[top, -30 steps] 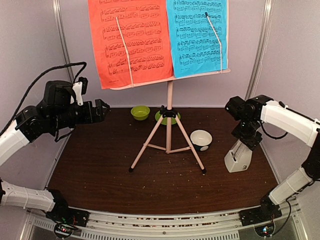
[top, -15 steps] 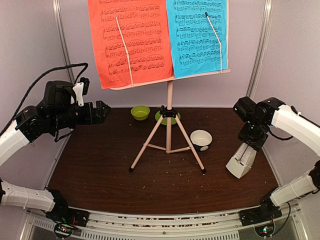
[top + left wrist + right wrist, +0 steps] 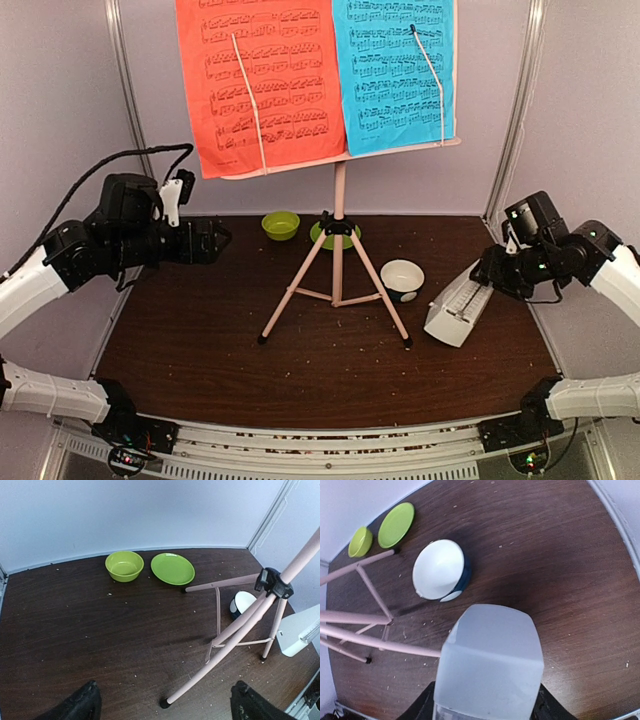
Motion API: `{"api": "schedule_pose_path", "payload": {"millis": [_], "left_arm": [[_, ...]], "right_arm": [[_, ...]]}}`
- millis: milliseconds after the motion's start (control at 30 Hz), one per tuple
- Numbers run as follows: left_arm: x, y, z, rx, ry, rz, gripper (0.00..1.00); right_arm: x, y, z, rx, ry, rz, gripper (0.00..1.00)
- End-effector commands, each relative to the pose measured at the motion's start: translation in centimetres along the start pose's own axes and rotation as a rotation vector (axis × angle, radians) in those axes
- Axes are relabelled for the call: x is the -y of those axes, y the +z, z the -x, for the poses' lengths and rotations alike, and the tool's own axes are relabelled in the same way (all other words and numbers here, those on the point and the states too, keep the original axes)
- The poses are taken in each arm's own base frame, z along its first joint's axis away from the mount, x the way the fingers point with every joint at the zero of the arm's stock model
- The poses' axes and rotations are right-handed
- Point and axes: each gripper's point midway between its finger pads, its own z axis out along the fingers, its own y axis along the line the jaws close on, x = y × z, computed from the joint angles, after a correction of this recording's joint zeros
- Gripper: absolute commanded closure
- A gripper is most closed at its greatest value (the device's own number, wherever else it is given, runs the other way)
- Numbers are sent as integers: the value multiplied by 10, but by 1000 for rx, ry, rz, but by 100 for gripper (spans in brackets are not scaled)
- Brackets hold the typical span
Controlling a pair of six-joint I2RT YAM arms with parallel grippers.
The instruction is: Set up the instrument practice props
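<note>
Already up, music stand (image 3: 339, 190): pale pink, standing on its 3 tripod legs toward the back middle of the surface (image 3: 200, 340), with its desk (image 3: 400, 150) high in the overhead view
Music sheets: the red sheet (image 3: 265, 80) and the blue sheet (image 3: 395, 70) sit side by side on the desk, red on the left and blue on the right; this part looks finished
Metronome (image 3: 458, 310): small white-grey pyramid, right of the stand's front right leg and near the white bowl (image 3: 402, 276); it is tipped steeply, narrow top up toward the right arm and wide base down and to the left; I cannot tell whether a base edge touches the surface
Right gripper (image 3: 487, 283): clamped on the metronome's narrow upper end, with 1 finger on each side in the wrist view
Left gripper (image 3: 213, 240): fingers spread wide with nothing between them; it hangs above the left side of the surface, pointed toward the stand and well apart from it
Bystanders: the green bowl (image 3: 280, 224) and green plate (image 3: 318, 240) lie at the back by the tripod and are no part of the job
Progress: by my reading, 2 of the 3 kinds of prop are in place
Left to do: the metronome needs to be stood upright on its base and let go
</note>
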Motion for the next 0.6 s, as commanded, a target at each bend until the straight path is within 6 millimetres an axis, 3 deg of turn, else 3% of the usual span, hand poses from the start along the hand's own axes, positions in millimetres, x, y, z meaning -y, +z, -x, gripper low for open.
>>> {"api": "schedule_pose_path", "payload": {"millis": [0,133,333,567], "left_arm": [[22,-1,5,51,40,-144,12],[31,-8,-1,75,72,-222,15],[36,-13,-20,61,113,-285,20],[58,-19,-43,50,217,-381,26]], "right_arm": [[-50,-21,8,65,-154,226,76],[-64,-33,-7,64,-248,310,76],[-77,-48,-29,56,-337,419,86],[-114,-58,-57,12,-412,604,88]]}}
